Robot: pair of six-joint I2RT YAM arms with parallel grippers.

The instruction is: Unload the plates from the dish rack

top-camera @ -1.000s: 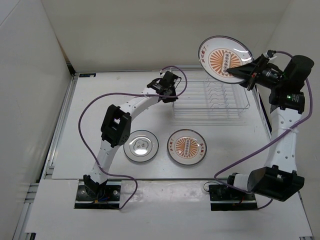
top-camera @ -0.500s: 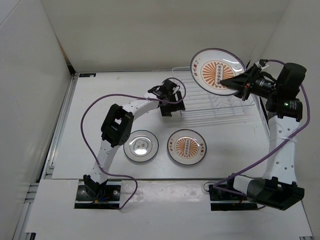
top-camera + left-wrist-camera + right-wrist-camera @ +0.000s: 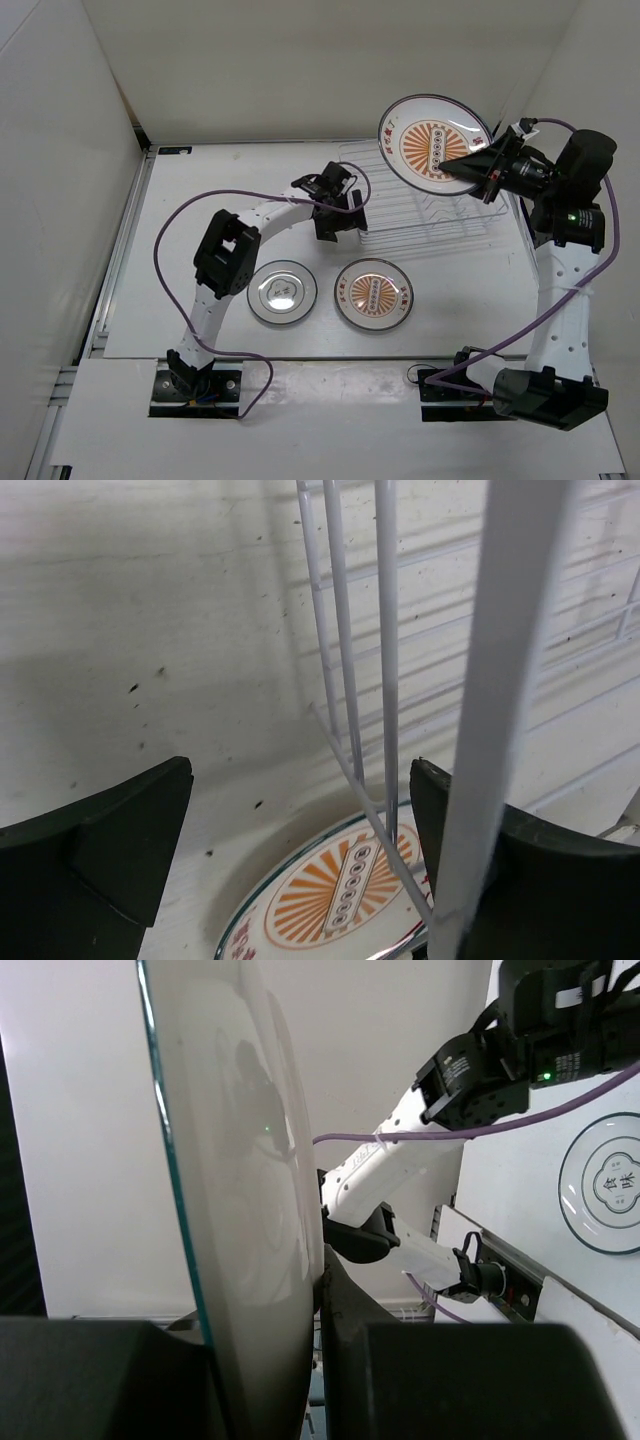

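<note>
a: where's the sunburst plate (image 3: 432, 145)?
b: pinched by the right gripper (image 3: 487, 160), tilted above the dish rack (image 3: 420, 215).
a: left gripper (image 3: 335, 222)?
b: spread wide at the rack's left end. grey-rimmed plate (image 3: 282, 292) and second sunburst plate (image 3: 373, 294) lie on the tabletop (image 3: 200, 200).

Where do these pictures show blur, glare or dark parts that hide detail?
Left wrist: one dish rack wire stands close to the lens, a wide blurred bar; the sunburst plate behind it is sharp. Right wrist: the held plate is glossy and mirrors dim shapes. Top external: even light, soft shadows.
</note>
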